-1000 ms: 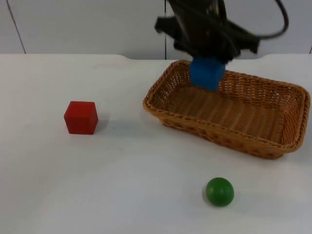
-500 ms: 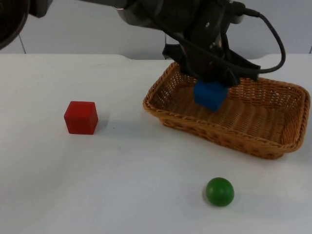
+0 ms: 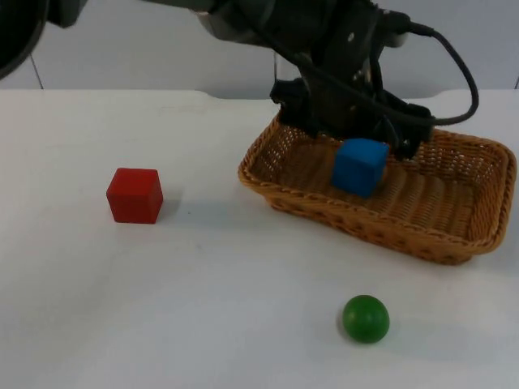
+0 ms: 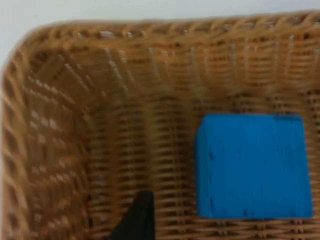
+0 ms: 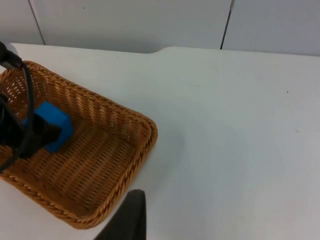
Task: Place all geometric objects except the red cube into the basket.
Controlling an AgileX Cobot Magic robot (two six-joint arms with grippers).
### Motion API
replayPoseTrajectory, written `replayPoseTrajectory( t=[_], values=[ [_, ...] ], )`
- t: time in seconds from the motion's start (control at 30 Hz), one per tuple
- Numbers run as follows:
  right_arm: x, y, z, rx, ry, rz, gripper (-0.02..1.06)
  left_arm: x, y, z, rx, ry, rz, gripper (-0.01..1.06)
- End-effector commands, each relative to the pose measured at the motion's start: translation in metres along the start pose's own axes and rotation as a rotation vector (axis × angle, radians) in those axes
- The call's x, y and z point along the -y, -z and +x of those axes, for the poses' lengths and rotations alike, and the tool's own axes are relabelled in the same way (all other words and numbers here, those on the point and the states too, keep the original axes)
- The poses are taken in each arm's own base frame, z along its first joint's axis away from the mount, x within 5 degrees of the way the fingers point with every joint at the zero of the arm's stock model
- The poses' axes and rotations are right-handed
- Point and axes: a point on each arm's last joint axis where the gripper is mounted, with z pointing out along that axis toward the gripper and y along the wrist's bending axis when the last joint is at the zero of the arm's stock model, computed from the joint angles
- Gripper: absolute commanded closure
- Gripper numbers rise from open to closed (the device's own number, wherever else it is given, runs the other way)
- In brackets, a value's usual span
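The blue cube (image 3: 359, 166) lies on the floor of the wicker basket (image 3: 454, 243), near its left end. My left gripper (image 3: 354, 130) hovers just above the cube and is open. In the left wrist view the blue cube (image 4: 251, 166) rests on the basket weave (image 4: 125, 125), with a gap between it and the black fingertip (image 4: 138, 220). The green ball (image 3: 365, 318) sits on the table in front of the basket. The red cube (image 3: 135, 195) stands at the left. My right gripper (image 5: 128, 220) waits over the table, off the basket's (image 5: 120, 150) end.
The white table (image 3: 203, 308) ends at the grey partition wall (image 3: 146, 49) behind the basket. The left arm (image 3: 268, 20) reaches across from the upper left over the basket's back rim.
The left gripper lowered the blue cube into the basket and let it go. The cube now rests on the basket floor, a little further right.
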Motion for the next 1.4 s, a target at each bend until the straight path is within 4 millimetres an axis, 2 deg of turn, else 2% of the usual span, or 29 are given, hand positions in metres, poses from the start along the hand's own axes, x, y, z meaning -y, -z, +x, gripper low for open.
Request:
replayPoseTrajectory(
  t=[0.0, 0.07, 0.2, 0.23, 0.3, 0.37, 0.4, 0.47, 0.57, 0.6, 0.63, 0.67, 0.73, 0.77, 0.9, 0.93, 1.0, 1.03, 1.07, 1.17, 1.23, 1.27, 1.37],
  values=[
    [0.000, 0.002, -0.002, 0.015, 0.005, -0.002, 0.00, 0.003, 0.023, -0.014, 0.050, -0.035, 0.015, 0.00],
    [0.000, 0.002, -0.002, 0.015, 0.005, -0.002, 0.00, 0.003, 0.030, -0.018, 0.063, -0.029, 0.020, 0.00],
    [0.000, 0.002, -0.002, 0.015, 0.005, -0.002, 0.00, -0.009, 0.062, -0.031, 0.060, 0.017, 0.009, 0.00],
    [0.000, 0.002, -0.002, 0.015, 0.005, -0.002, 0.00, -0.009, 0.062, -0.031, 0.060, 0.017, 0.009, 0.00],
    [0.000, 0.002, -0.002, 0.021, 0.005, -0.002, 0.00, -0.021, 0.082, -0.034, 0.022, -0.034, -0.050, 0.00],
    [0.000, 0.002, -0.002, 0.021, 0.005, -0.002, 0.00, -0.039, 0.110, -0.042, 0.023, -0.062, -0.161, 0.00],
    [0.000, 0.002, -0.002, 0.021, 0.005, -0.002, 0.00, -0.039, 0.110, -0.042, 0.023, -0.062, -0.161, 0.00],
    [0.000, 0.002, -0.002, 0.013, 0.031, -0.005, 0.00, -0.058, 0.142, -0.054, 0.086, -0.043, -0.247, 0.00],
    [-0.001, 0.002, 0.000, -0.004, 0.047, -0.008, 0.00, -0.079, 0.195, -0.064, 0.208, 0.026, -0.221, 0.00],
    [-0.001, 0.002, 0.000, -0.004, 0.047, -0.008, 0.00, -0.079, 0.195, -0.064, 0.208, 0.026, -0.221, 0.00],
    [-0.001, 0.002, 0.000, -0.004, 0.047, -0.008, 0.00, -0.085, 0.214, -0.064, 0.250, 0.040, -0.207, 0.00],
    [-0.001, 0.002, 0.000, -0.002, 0.044, -0.011, 0.00, -0.093, 0.238, -0.059, 0.302, 0.053, -0.201, 0.00],
    [-0.002, 0.002, 0.000, -0.002, 0.033, -0.022, 0.00, -0.103, 0.261, -0.044, 0.346, 0.064, -0.196, 0.00],
    [-0.002, 0.002, 0.000, -0.002, 0.033, -0.022, 0.00, -0.103, 0.261, -0.044, 0.346, 0.064, -0.196, 0.00],
    [-0.005, 0.001, 0.000, -0.012, 0.030, -0.049, 0.00, -0.126, 0.292, 0.012, 0.378, 0.128, -0.190, 0.00],
    [-0.005, 0.001, 0.000, -0.012, 0.030, -0.049, 0.00, -0.126, 0.292, 0.012, 0.378, 0.128, -0.190, 0.00],
    [-0.006, 0.001, 0.001, -0.015, 0.035, -0.066, 0.00, -0.135, 0.314, 0.042, 0.414, 0.180, -0.199, 0.00],
    [-0.008, 0.001, 0.002, -0.020, 0.044, -0.084, 0.00, -0.142, 0.327, 0.065, 0.430, 0.219, -0.215, 0.00],
    [-0.008, 0.001, 0.002, -0.020, 0.044, -0.084, 0.00, -0.142, 0.327, 0.065, 0.430, 0.219, -0.215, 0.00],
    [-0.013, -0.004, 0.003, -0.055, 0.044, -0.130, 0.00, -0.153, 0.361, 0.099, 0.481, 0.292, -0.262, 0.00],
    [-0.021, -0.012, 0.003, -0.089, 0.058, -0.178, 0.00, -0.161, 0.382, 0.113, 0.482, 0.340, -0.315, 0.00],
    [-0.021, -0.012, 0.003, -0.089, 0.058, -0.178, 0.00, -0.161, 0.382, 0.113, 0.482, 0.340, -0.315, 0.00],
    [-0.046, -0.026, 0.005, -0.153, 0.113, -0.289, 0.00, -0.167, 0.400, 0.125, 0.486, 0.371, -0.369, 0.00]
  ],
)
